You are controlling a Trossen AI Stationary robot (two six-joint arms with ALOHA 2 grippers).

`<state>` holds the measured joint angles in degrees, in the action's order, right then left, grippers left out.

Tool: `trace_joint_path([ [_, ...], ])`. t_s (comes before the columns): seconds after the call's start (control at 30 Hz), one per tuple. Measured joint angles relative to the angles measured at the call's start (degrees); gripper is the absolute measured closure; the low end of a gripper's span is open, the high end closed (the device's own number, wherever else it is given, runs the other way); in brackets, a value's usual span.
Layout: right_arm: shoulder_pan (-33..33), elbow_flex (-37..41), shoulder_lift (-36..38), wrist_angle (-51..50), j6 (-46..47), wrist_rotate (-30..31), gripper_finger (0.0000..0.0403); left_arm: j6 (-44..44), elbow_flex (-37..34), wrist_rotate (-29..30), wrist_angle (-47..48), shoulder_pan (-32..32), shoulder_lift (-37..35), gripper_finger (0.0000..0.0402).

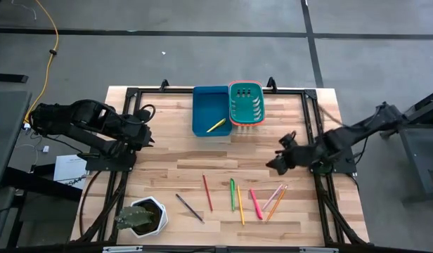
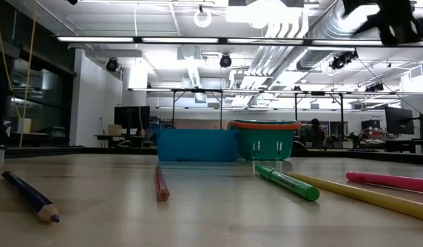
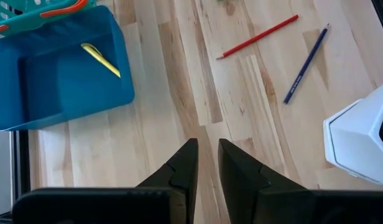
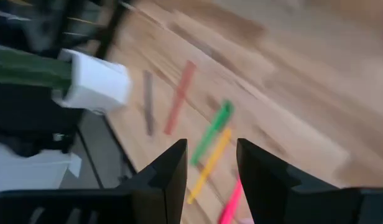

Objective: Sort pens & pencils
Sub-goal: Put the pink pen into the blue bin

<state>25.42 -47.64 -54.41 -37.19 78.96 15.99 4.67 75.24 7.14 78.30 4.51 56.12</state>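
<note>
While the left gripper waits empty with jaws narrowly parted, the right gripper moves partly open above the green marker and yellow pencil.

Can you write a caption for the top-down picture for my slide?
Two arms extend over a wooden table; one yellow pen lies in the blue bin, other pens remain scattered.

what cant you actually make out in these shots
- Inside of the green basket: from above, too small to tell whether pens lie in it; in the low view its wall hides the inside.
- Yellow pen in the blue bin: in the low view the bin wall hides it.
- Right wrist view: blurred, so the sticks under the right gripper are only colour smears.
</note>
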Motion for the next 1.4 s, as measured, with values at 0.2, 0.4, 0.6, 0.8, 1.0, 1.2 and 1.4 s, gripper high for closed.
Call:
trace_joint_path([
  [0.2,3.2,3.6,-6.5,9.0,8.9,-3.7,0.0272,0.0,0.0,0.0,0.0,0.0,0.0,0.0351],
  [0.4,3.6,-6.6,-18.4,-1.6,9.5,-7.7,0.0284,0.9,0.0,0.0,0.0,0.0,0.0,0.0351],
  [0.6,3.6,-14.6,-28.4,-8.5,7.7,-9.6,0.029,1.4,0.0,0.0,0.0,0.0,0.0,0.0351],
  [0.8,3.6,-18.4,-35.6,-8.5,11.8,-11.7,0.029,1.5,0.0,0.0,0.1,0.0,0.0,0.035],
  [1.0,3.6,-22.1,-41.4,-8.5,15.3,-13.8,0.029,1.5,0.0,-0.8,0.4,0.0,0.0,0.035],
  [1.2,4.3,-25.8,-46.2,-11.1,17.6,-16.4,0.029,2.5,0.0,-1.5,0.4,0.0,0.0,0.035],
  [1.4,5.6,-27.7,-49.4,-13.5,19.7,-19.6,0.029,3.1,0.0,-1.5,0.4,0.0,0.0,0.035],
])
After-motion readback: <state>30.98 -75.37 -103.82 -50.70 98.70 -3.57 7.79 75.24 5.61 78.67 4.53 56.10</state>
